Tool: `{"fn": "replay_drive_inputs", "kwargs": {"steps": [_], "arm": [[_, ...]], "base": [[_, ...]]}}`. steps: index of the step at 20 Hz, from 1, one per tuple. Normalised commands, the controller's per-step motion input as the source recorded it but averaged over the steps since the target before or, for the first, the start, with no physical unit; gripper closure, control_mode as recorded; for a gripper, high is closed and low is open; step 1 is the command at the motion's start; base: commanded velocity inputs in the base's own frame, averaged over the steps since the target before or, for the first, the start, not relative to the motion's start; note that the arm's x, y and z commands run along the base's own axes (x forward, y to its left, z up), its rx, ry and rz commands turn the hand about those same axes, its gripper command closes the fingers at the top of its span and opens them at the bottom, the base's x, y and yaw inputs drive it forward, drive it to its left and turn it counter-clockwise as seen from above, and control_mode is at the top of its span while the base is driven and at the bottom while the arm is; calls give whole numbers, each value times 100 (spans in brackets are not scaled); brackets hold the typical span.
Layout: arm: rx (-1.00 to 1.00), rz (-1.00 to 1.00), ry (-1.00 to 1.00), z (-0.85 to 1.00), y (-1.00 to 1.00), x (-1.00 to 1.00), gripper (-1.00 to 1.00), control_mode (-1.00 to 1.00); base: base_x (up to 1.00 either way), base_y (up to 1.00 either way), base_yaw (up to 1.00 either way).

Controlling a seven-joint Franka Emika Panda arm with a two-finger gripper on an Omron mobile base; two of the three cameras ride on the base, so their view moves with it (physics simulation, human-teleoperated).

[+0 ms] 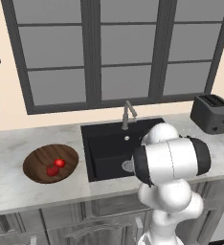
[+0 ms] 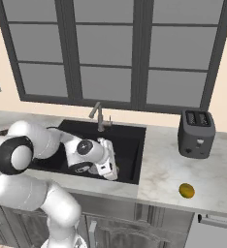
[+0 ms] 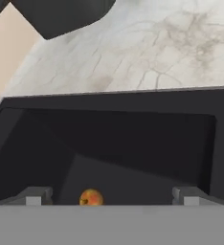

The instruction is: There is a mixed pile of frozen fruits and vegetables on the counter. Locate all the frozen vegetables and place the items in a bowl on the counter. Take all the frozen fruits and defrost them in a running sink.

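The dark wooden bowl (image 1: 37,165) sits on the counter (image 1: 18,186) left of the sink (image 1: 104,143), with two red vegetable pieces (image 1: 60,162) (image 1: 52,170) in it. My gripper (image 2: 113,174) (image 3: 112,197) is above the black sink, open, with nothing held. An orange fruit (image 3: 91,197) lies on the sink floor below the fingertips (image 3: 35,196), left of the middle. A yellow-green fruit (image 2: 186,190) rests on the counter (image 2: 169,164) right of the sink, near the front edge.
A metal faucet (image 2: 100,116) stands behind the sink, and its drain (image 1: 127,165) shows beside my arm. A dark toaster (image 2: 197,133) sits at the back right of the counter. Windows line the wall behind.
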Motion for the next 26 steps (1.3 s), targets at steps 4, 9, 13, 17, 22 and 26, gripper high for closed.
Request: {"fn": "replay_drive_inputs", "kwargs": {"steps": [4,9,13,17,22,26], "arm": [[12,0,34,87,-3,4,-100,-100],[13,0,36,79,-5,0,-100,-100],[16,0,36,58,-14,0,-100,-100],[9,0,25,11,-2,0,-100,-100],[0,0,1,0,0,-11,-100,-100],[0,0,0,0,0,-26,-100,-100]], "base": [[0,0,0],[0,0,0],[0,0,0],[0,0,0],[0,0,0],[0,0,0]]}}
